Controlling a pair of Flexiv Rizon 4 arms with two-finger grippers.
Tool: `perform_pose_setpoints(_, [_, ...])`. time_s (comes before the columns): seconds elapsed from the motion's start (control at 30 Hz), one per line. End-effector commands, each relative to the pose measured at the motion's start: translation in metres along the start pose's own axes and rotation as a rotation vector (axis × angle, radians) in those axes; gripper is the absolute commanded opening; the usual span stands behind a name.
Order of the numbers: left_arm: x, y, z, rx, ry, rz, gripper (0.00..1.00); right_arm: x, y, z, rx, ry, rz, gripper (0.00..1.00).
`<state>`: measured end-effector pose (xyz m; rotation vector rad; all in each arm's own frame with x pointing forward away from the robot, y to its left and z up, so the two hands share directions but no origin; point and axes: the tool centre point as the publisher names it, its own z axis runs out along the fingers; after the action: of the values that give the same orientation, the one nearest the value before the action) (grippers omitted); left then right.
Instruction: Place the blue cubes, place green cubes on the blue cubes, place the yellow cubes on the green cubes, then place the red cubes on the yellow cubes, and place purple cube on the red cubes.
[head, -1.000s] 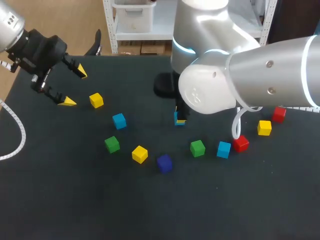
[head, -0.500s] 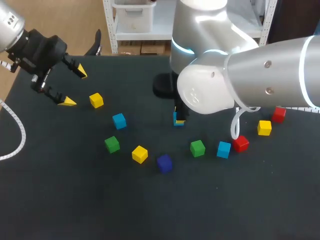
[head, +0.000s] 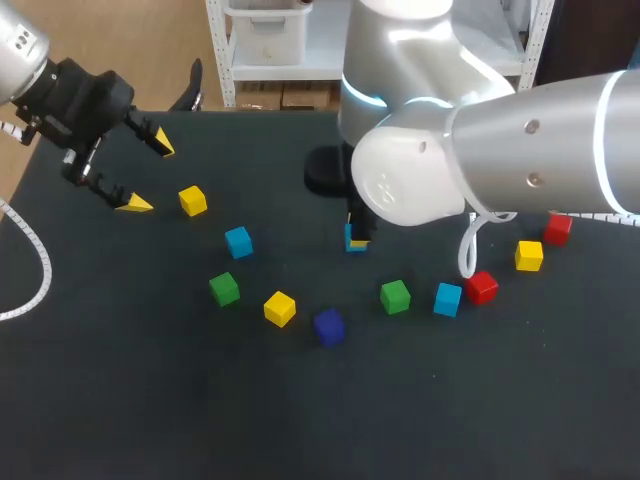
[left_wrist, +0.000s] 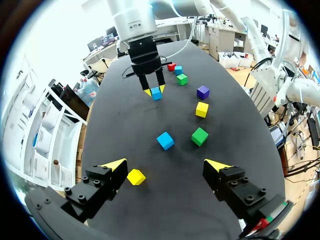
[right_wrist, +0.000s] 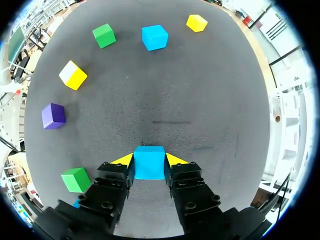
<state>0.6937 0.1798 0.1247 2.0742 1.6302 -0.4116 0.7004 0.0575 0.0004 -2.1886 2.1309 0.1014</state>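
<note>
My right gripper (right_wrist: 149, 159) is clamped on a blue cube (right_wrist: 149, 167), one yellow-tipped finger pressed to each side, low over the middle of the tabletop (head: 120, 400). I cannot tell whether the cube's underside touches the surface. Over the last second this arm has barely moved, and neither has the cube in it. No other cube has moved. Going outward, ahead of the fingers lies the second blue cube (right_wrist: 154, 37) with a green cube (right_wrist: 104, 35) beside it, and off to one side is the purple cube (right_wrist: 53, 115). In the head view the third blue cube (head: 447, 298) sits between the other green cube (head: 395, 296) and a red cube (head: 481, 287), just beside the red. My left gripper (left_wrist: 166, 165) has not stirred. It hangs over the tabletop's left side with its fingers wide apart and nothing between them, a yellow cube (left_wrist: 136, 176) near one tip. I judge that I am in the first step, bringing a blue cube to its base spot, and the near stillness suggests I am lining it up rather than travelling far. Every cube lies singly, with nothing stacked, so each later colour waits on the blue base being set down.
</note>
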Motion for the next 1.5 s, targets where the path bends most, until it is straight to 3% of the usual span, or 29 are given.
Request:
perform_pose_setpoints(0.03, [0.0002,-0.0002,0.0,-0.001,0.0,0.001,1.0,0.0003,-0.002,0.0013,-0.007,-0.001,-0.001,0.0])
perform_pose_setpoints(0.53, [0.0002,-0.0002,0.0,-0.001,0.0,0.001,1.0,0.0026,-0.0038,0.0027,-0.007,0.0,0.006,0.01])
perform_pose_setpoints(0.8, [0.0002,-0.0002,0.0,-0.001,0.0,0.001,1.0,0.0022,-0.0049,0.0024,-0.007,0.001,0.002,0.05])
perform_pose_setpoints(1.0, [0.0002,-0.0002,0.0,-0.001,0.0,0.001,1.0,0.0017,-0.0036,0.0029,-0.011,0.002,0.0,0.15])
perform_pose_setpoints(1.03, [0.0002,-0.0002,0.0,-0.001,0.0,0.001,1.0,0.0017,-0.0035,0.003,-0.011,0.002,0.0,0.19])
perform_pose_setpoints(1.1, [0.0002,-0.0002,0.0,-0.001,0.0,0.001,1.0,0.0016,-0.0035,0.0031,-0.012,0.001,-0.002,0.36])
perform_pose_setpoints(1.23, [0.0002,-0.0002,0.0,-0.001,0.0,0.001,1.0,0.0014,-0.0042,0.0032,-0.012,0.002,-0.001,0.55])
perform_pose_setpoints(1.27, [0.0002,-0.0002,0.0,-0.001,0.0,0.001,1.0,0.0014,-0.0045,0.0032,-0.013,0.002,-0.001,0.84])
perform_pose_setpoints(1.3, [0.0002,-0.0002,0.0,-0.001,0.0,0.001,1.0,0.0014,-0.0046,0.003,-0.013,0.002,-0.001,1.0])
perform_pose_setpoints(1.5, [0.0002,-0.0002,0.0,-0.001,0.0,0.001,1.0,0.0042,-0.0055,-0.0037,-0.011,0.002,0.001,1.0])
